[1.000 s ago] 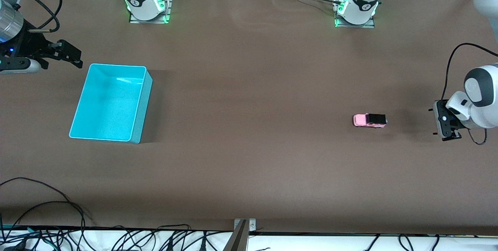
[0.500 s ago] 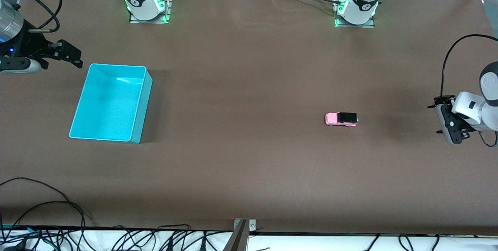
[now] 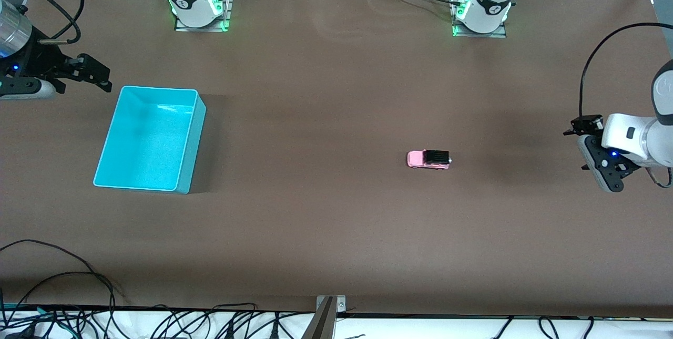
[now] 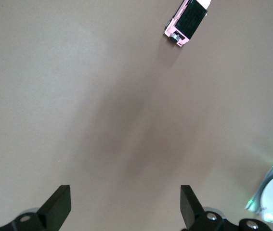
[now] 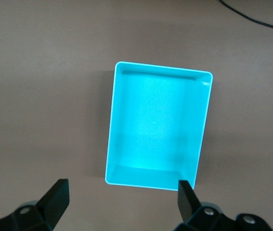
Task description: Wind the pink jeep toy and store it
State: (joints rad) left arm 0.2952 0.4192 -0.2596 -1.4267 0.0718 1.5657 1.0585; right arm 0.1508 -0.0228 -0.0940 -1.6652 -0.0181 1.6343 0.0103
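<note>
Even overhead light, soft shadows on the table (image 3: pixel 326 213), slight glare.

- No words, numbers, labels or brand names can be read anywhere in these views.
- The small round marks on the white robot arm bases (image 3: pixel 195 0) cannot be made out.

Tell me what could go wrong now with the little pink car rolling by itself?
1. The pink jeep toy is loose on the brown table, and over the last second it has rolled toward the cyan bin. It might curve off and miss.
2. The left gripper, open, hangs at its own end of the table, too far to stop the toy.
3. The right gripper, open, waits beside the bin and may grab late.
</note>
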